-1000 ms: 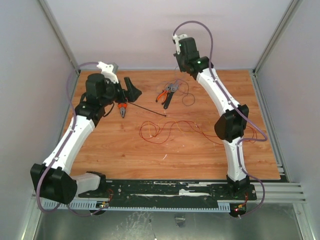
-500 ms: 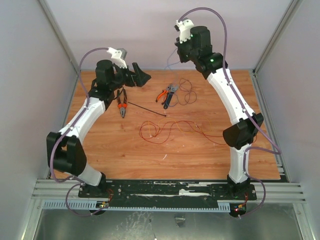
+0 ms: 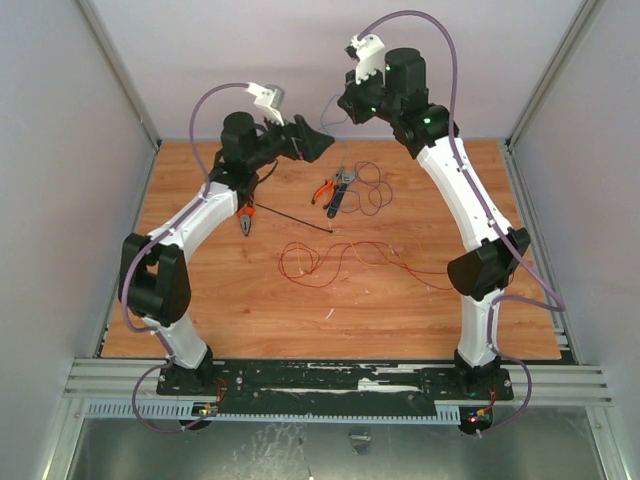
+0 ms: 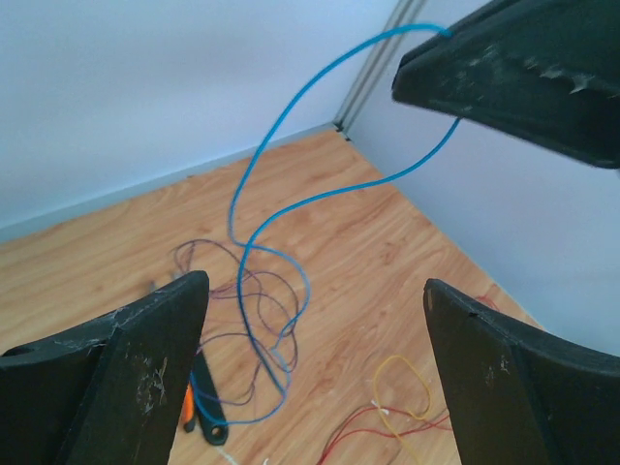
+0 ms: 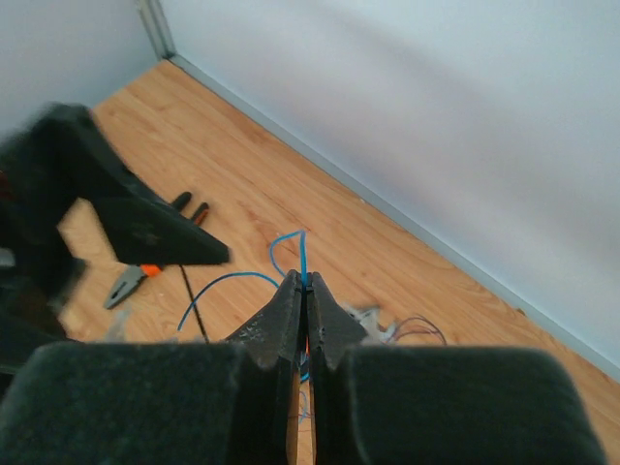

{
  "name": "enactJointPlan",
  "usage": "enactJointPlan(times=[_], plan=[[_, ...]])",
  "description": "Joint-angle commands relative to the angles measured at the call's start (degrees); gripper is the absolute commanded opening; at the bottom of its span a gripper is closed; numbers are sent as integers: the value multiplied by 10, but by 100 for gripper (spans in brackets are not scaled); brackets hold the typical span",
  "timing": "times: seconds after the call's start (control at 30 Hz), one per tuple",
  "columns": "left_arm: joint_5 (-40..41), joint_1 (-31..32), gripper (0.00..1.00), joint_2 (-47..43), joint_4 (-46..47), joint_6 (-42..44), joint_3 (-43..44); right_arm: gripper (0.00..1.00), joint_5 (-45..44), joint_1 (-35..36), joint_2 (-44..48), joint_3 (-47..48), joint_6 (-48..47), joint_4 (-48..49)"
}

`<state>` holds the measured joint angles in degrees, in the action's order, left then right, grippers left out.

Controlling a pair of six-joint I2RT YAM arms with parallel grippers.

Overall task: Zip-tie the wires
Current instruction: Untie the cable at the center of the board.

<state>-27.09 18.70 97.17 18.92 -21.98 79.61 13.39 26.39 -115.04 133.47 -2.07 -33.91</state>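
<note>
The wires lie in two loose tangles: a red and orange one (image 3: pixel 340 255) mid-table and a dark one (image 3: pixel 372 186) further back. My right gripper (image 5: pixel 303 282) is raised near the back wall and shut on a thin blue wire (image 5: pixel 301 250). That blue wire (image 4: pixel 254 165) hangs in loops down to the dark strands (image 4: pixel 215 267). My left gripper (image 3: pixel 312 141) is held in the air just left of the right one, open and empty. The zip tie (image 3: pixel 296 219), a thin black strip, lies flat on the table.
Orange-handled pliers (image 3: pixel 245 217) lie by the left end of the zip tie. A second orange-handled tool (image 3: pixel 332 190) rests beside the dark strands. Grey walls enclose the wooden table (image 3: pixel 250 310) at the back and on both sides.
Both arms have risen. The right gripper lifted higher near the back wall with the blue wire. The left gripper swung up and to the right, towards the right gripper.
</note>
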Motion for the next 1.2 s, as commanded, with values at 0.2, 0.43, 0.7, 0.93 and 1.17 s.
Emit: enactJointPlan(times=[0.2,0.43,0.7,0.93,1.17], plan=[[57,39,97,80,46,-6,56,0,99,2,99,-13,41,30],[57,60,97,110,100,-28,45,0,81,2,184,-78,58,63],[70,77,96,138,191,-91,2,0,88,2,224,-100,99,93],[89,79,91,149,186,-77,3,0,78,2,252,-121,105,100],[107,77,70,153,176,-58,-16,0,44,2,293,-129,104,116]])
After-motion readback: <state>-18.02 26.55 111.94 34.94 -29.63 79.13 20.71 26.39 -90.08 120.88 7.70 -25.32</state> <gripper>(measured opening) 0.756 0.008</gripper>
